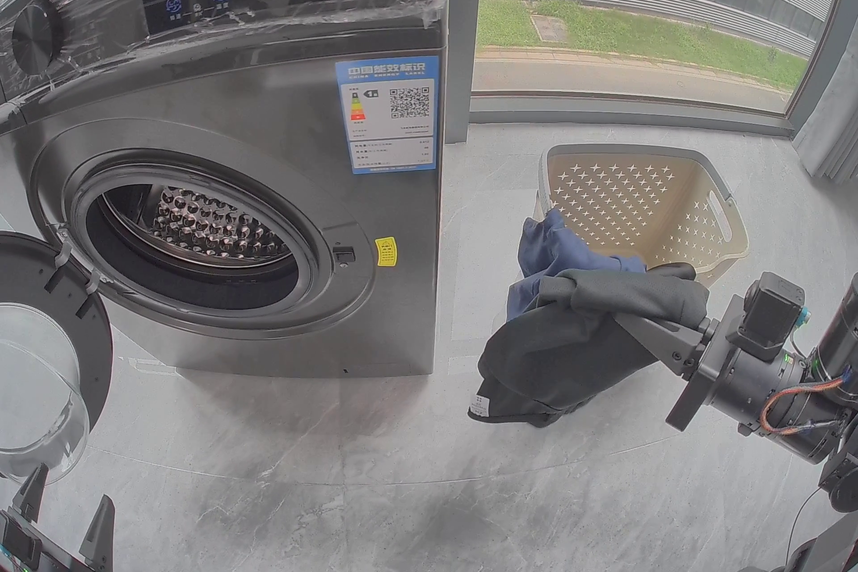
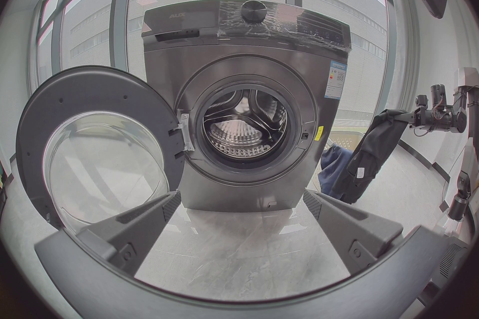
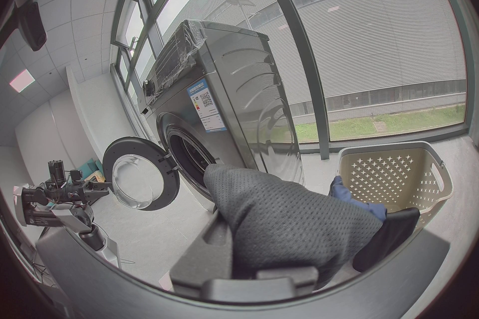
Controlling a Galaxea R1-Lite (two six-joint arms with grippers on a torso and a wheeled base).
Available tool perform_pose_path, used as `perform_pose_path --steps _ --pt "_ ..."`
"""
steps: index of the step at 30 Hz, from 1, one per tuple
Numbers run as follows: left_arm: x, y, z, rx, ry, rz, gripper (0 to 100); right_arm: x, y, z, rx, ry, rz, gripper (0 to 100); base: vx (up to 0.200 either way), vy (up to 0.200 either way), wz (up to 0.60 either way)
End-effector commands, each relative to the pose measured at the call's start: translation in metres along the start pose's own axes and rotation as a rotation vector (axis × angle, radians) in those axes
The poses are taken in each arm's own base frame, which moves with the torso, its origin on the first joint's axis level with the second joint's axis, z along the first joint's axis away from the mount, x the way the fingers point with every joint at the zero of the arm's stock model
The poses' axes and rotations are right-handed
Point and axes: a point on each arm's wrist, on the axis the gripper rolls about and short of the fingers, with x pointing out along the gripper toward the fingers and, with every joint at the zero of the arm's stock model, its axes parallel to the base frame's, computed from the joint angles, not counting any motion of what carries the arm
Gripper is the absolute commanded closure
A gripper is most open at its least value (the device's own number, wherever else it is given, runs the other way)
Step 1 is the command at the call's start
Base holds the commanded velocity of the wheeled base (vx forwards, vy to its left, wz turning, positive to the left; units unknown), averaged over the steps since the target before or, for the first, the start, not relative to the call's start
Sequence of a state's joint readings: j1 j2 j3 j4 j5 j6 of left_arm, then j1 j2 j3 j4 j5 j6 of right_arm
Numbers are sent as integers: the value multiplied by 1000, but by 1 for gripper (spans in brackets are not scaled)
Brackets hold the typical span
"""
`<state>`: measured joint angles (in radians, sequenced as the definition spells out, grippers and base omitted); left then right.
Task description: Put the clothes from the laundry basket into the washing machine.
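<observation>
**Held item.** The right gripper (image 1: 639, 328) is clamped on a dark garment (image 1: 572, 341), gripping it at the upper edge. The cloth hangs well clear of the floor, out in front of the basket (image 1: 643, 152). Its long axis runs near vertical, and the bulk sags below and to the robot's left of the fingers.

**Second item.** A blue garment (image 1: 550, 252) sits at the basket's near-left corner, touching the dark one from behind. I cannot tell whether it is caught up in the grip or only draped over the rim.

**Left gripper.** The left gripper (image 1: 70, 502) is spread wide and holds nothing. It sits low, in front of the swung-open door (image 1: 45, 350).

**Target.** The washer (image 1: 268, 109) stands to the left of the basket, with bare floor between them. The drum mouth (image 1: 192, 243) is unobstructed.

**Governing relation.** The drum mouth lies to the robot's left of the right gripper and farther forward. The right arm has the load, while the left gripper is the nearer of the 2 to the opening.

**Judgement.** 1 garment is lifted and none is loaded. The next move calls for carrying the cloth leftward to the mouth. The hanging tail could catch the lower rim of the opening, and the blue garment may drag along.
</observation>
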<state>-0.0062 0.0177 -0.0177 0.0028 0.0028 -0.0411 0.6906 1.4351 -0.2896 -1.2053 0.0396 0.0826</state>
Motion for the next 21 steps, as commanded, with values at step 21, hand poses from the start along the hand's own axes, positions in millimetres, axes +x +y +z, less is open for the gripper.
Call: perform_pose_path --steps 21 --pt "1 0 -4 0 8 1 0 1 -3 1 3 -3 -15 100 -114 0 0"
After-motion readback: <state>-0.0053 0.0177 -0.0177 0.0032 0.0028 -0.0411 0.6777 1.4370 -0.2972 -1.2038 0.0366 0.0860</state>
